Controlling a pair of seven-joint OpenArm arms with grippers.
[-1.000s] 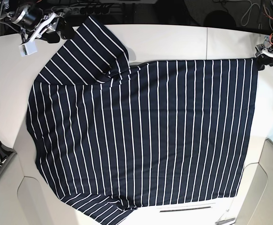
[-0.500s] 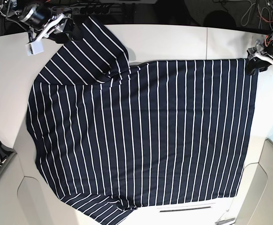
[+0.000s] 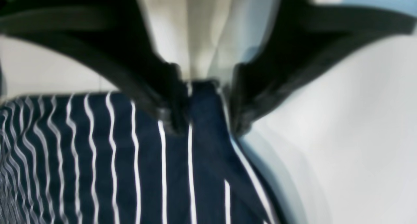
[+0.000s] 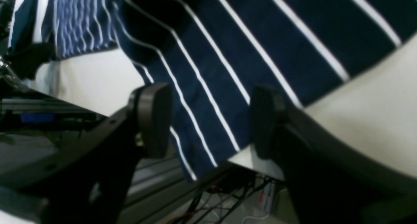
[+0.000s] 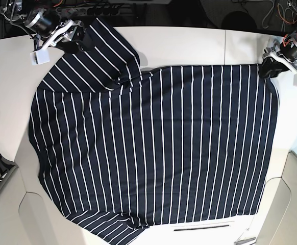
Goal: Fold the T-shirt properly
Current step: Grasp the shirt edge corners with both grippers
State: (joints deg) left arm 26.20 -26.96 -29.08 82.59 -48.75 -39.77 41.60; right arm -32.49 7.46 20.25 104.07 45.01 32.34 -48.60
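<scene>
The T-shirt (image 5: 158,148) lies spread flat across the white bench (image 5: 189,43). The base view gives only positions at its far corners; the wrist views show more. The left hand (image 3: 203,116) has its jaws closing on the hem corner, while the right hand (image 4: 211,119) gapes wide, straddling the sleeve edge without gripping.

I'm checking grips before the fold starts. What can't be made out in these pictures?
- Left wrist view: motion blur; whether the left gripper has pinched the T-shirt corner is unclear.
- Base view: the T-shirt's lower sleeve end is cut off by the frame.
- Base view: both grippers too small to judge the jaws.
</scene>
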